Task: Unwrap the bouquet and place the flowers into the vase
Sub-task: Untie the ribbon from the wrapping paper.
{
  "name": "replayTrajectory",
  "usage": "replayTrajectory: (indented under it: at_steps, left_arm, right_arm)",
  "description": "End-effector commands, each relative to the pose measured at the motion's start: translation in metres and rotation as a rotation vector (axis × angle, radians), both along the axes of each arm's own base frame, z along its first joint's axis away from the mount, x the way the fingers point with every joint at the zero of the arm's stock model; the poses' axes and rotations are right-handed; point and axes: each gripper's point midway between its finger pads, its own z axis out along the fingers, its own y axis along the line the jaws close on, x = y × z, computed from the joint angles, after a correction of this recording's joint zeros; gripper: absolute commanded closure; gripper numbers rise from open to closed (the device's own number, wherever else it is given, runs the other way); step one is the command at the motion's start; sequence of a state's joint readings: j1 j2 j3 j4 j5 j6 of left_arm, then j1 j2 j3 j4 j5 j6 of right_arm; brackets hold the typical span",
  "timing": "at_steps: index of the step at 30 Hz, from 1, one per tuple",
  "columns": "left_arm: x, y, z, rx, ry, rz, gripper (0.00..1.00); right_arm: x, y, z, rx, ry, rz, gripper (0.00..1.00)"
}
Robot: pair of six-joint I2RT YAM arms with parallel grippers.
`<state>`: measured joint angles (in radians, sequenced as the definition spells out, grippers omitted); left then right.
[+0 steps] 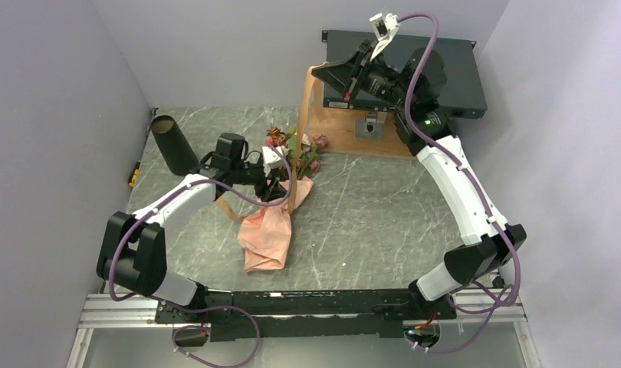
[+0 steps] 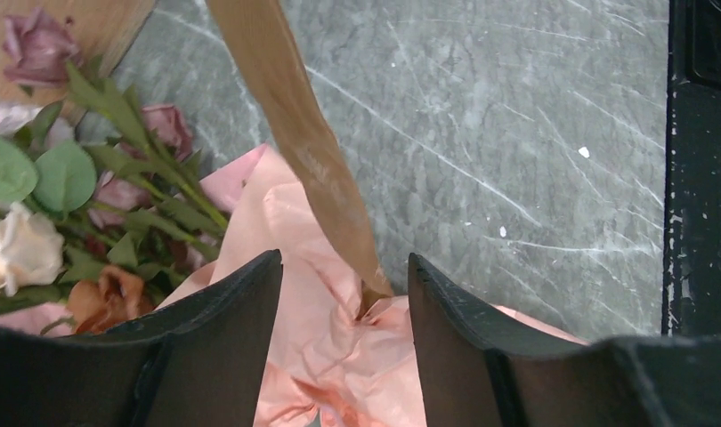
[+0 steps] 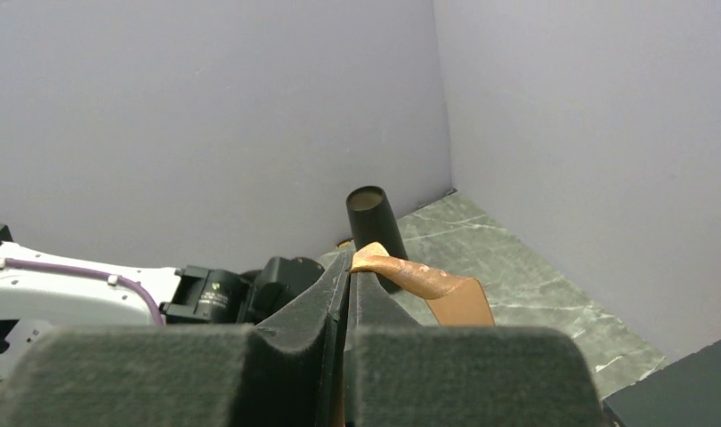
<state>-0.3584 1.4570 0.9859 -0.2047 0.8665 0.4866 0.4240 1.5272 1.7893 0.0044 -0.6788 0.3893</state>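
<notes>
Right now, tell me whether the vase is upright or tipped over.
Upright: the vase stands on its base at far left, open mouth facing up.

Bouquet [image 1: 280,201] centre — vase [image 1: 173,144] to its left, rack box [image 1: 455,73] behind-rt.

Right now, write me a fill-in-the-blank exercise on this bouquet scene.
1. The right gripper is shut on the tan ____.
2. The left gripper holds its jaws open astride the crinkled pink ____.
3. No roses stand in the black ____.
Missing words: ribbon; paper; vase.
</notes>
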Motion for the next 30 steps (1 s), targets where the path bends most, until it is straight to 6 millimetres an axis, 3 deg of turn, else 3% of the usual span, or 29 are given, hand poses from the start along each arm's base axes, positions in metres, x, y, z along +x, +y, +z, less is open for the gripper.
replayTrajectory:
  at_steps: [1,7,12,14,22,30]
  left_arm:
    - [-0.002,-0.017,-0.005,-0.023,-0.041,-0.065,0.42]
    - [0.007,-0.028,-0.001,-0.041,-0.038,-0.066,0.59]
    - [0.011,-0.032,0.015,-0.053,-0.031,-0.06,0.93]
    - [0.012,-0.033,0.024,-0.064,-0.043,-0.051,1.0]
    - [0.009,-0.04,0.071,-0.12,-0.076,-0.058,1.0]
    - [0.011,-0.055,0.148,-0.214,-0.16,-0.091,1.0]
  right_arm:
    - [-0.013,-0.02,0.048,0.076,-0.082,-0.047,1.0]
    - [-0.011,-0.035,0.06,0.091,-0.095,-0.086,1.0]
    - [-0.01,-0.044,0.043,0.051,-0.078,-0.122,1.0]
    - [-0.008,-0.048,0.03,0.026,-0.058,-0.14,1.0]
    - [-0.008,-0.062,-0.025,-0.084,-0.004,-0.159,1.0]
    - [-0.033,-0.058,-0.09,-0.18,0.037,-0.051,0.97]
